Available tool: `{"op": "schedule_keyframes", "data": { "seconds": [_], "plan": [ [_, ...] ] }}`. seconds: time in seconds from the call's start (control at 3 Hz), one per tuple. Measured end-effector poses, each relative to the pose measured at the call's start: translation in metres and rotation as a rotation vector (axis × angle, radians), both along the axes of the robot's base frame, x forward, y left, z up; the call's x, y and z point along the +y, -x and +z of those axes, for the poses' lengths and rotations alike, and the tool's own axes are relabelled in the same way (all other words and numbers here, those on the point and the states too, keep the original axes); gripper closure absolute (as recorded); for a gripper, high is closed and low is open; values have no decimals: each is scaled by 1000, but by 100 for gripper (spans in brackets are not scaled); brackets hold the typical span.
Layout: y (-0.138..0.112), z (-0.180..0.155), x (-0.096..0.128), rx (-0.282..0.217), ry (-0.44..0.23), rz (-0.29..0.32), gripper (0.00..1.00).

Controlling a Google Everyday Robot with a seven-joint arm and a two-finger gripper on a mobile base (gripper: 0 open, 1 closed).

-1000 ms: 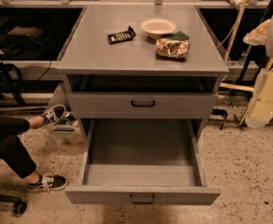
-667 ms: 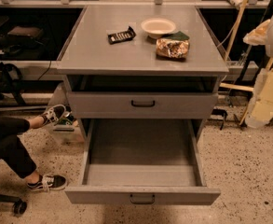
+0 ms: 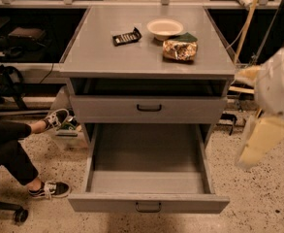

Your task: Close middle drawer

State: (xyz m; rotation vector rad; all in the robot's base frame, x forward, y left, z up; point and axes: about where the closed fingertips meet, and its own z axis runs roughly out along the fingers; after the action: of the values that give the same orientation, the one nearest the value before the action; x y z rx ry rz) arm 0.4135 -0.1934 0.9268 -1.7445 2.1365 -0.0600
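The middle drawer [image 3: 190,204] is standing pulled far out, low beneath the upper drawer [image 3: 107,109]. The end effector [image 3: 259,142] is hanging as a pale blur off its right side, near the drawer's right front corner but apart from it, and I cannot tell how far open it is or whether it is holding anything. The worktop [image 3: 98,57] is carrying one bowl [image 3: 165,28], one snack bag [image 3: 180,49] and one dark bar [image 3: 127,37], and two sneakers [image 3: 49,190] are showing at left. Compared with a second ago, the end effector is sitting lower and slightly nearer, while the drawer is staying equally far out.
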Motion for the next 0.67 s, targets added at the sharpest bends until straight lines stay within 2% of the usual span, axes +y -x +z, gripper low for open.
{"op": "schedule_keyframes", "data": {
  "seconds": [0.33, 0.67],
  "plan": [
    [12, -68, 21, 13, -38, -1, 0],
    [17, -159, 38, 63, -38, -23, 0]
  ]
}}
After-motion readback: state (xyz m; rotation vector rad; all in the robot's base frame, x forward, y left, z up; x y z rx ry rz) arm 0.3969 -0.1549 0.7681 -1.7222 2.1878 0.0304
